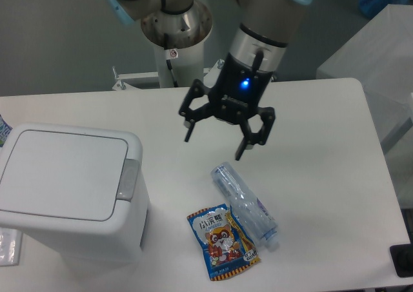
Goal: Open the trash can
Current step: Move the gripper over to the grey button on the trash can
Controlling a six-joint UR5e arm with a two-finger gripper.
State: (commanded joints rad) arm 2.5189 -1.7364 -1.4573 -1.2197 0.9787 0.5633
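White trash can [64, 182] sits lid-down, grey push-bar [127, 179] facing my gripper [215, 138], which hangs apart with jaws spread wide and empty, I'd say ready to press.

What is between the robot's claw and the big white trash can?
Nothing visible is in the way. The end effector hangs open above bare table, to the right of the trash can. The clear bottle and the snack packet lie nearer the camera, off that path. The lid's grey button bar faces the end effector.

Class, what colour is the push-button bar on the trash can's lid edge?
Grey, set against the white trash can; the fixed camera shows it clearly.
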